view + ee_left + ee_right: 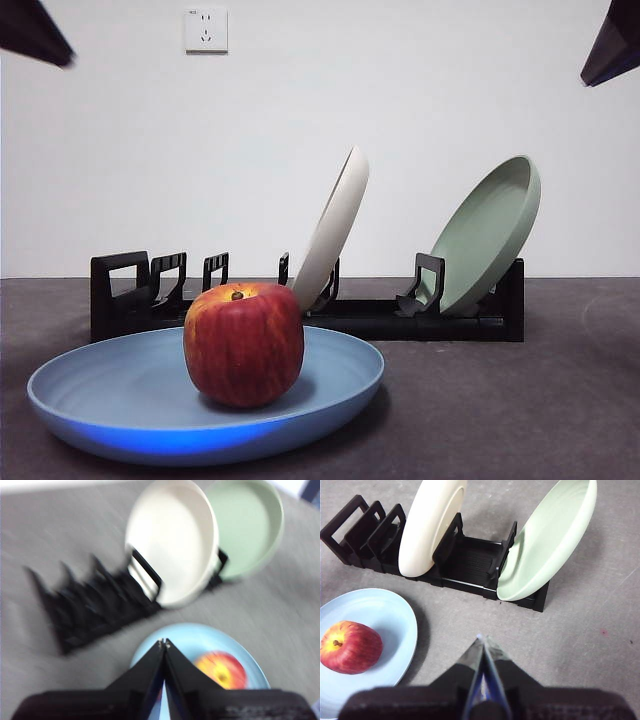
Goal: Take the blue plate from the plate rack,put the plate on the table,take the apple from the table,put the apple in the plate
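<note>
Grey table (520,400) is carrying the blue plate (110,400) with the apple (243,343) sitting inside, while the left gripper (164,642) and right gripper (481,639) are hanging clenched and empty, both clear of it.

You are looking at a staged test bench, most likely a robotics lab rather than a lived-in kitchen. A bare white wall (420,110) carries only one white power socket (206,30). The table (520,400) is a plain dark grey-brown matte surface. The kitchenware reads as props: a black plate rack (330,312) holding a cream-white plate (335,225) and a sage-green plate (490,235), with a blue plate (110,400) and an apple (243,343) set in front. You see no sink, counter or cupboards.
</note>
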Available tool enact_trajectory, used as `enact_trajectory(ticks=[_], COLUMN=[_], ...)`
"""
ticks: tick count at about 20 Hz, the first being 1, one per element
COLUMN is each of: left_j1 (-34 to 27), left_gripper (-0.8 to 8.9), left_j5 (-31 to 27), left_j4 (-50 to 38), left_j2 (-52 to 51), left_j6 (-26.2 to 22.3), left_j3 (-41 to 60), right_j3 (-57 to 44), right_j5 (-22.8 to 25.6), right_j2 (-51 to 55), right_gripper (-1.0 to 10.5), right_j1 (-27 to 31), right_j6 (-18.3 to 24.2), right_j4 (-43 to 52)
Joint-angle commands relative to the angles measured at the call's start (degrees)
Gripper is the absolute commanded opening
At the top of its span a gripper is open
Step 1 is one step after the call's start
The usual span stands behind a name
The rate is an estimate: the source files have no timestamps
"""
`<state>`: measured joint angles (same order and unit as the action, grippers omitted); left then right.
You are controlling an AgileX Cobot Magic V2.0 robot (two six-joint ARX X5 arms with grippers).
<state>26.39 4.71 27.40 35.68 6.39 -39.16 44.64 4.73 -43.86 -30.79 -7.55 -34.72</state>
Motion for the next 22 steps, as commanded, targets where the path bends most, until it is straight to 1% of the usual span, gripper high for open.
enact_trajectory(ticks=[1,5,7,9,12,15,17,19,22], left_j1=[-5.62,-19.21,-24.52,-28.24,-30.67,-31.06,-31.04,-31.04,-30.99], left_gripper=[-0.02,-0.02,-0.03,-0.02,-0.02,-0.02,-0.02,-0.02,-0.01], left_j5=[-0.07,-0.07,-0.07,-0.02,0.02,0.15,0.11,-0.09,-0.11], left_j4=[-2.27,-9.44,-11.47,-12.94,-15.43,-21.0,-22.95,-22.99,-18.56], left_j2=[-5.79,-18.23,-23.26,-27.12,-30.32,-32.04,-33.09,-34.53,-35.56], left_j6=[-4.72,-5.25,-6.49,-6.67,-6.64,-6.43,-6.4,-6.4,-6.25], left_j3=[1.46,8.66,13.73,19.28,27.15,33.51,36.17,38.23,38.99], right_j3=[-0.22,-0.22,-0.22,-0.22,-0.22,-0.22,-0.22,-0.22,-0.22], right_j5=[0.13,0.13,0.13,0.13,0.13,0.13,0.13,0.13,0.13], right_j2=[0.04,0.04,0.04,0.04,0.04,0.04,0.04,0.04,0.04], right_gripper=[-0.1,-0.1,-0.1,-0.1,-0.1,-0.1,-0.1,-0.1,-0.1], right_j1=[0.02,0.02,0.02,0.02,0.02,0.02,0.02,0.02,0.02], right_j6=[-0.52,-0.52,-0.52,-0.52,-0.52,-0.52,-0.52,-0.52,-0.52], right_j4=[0.17,0.17,0.15,0.13,0.13,0.13,0.13,0.13,0.04])
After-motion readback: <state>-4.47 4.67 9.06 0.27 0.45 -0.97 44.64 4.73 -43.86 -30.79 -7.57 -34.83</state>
